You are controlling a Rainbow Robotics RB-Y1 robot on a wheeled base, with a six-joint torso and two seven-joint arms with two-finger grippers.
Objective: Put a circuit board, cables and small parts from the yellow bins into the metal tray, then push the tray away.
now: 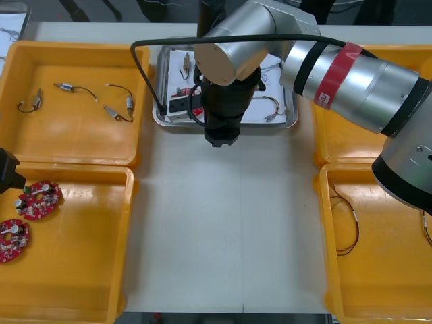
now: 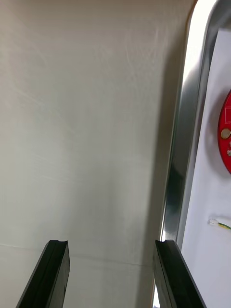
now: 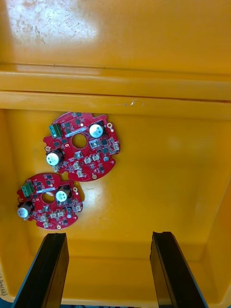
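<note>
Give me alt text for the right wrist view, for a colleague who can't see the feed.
The right hand, fingers open and empty, hangs over the light table with one finger beside the metal tray's shiny rim. On the tray's white floor lie part of a round red circuit board and a cable end with a white plug.

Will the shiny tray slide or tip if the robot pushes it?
Probably slide: the metal tray sits flat on the smooth table, right gripper open at its rim. It looks low and wide, so tipping seems unlikely. Cables inside may shift.
</note>
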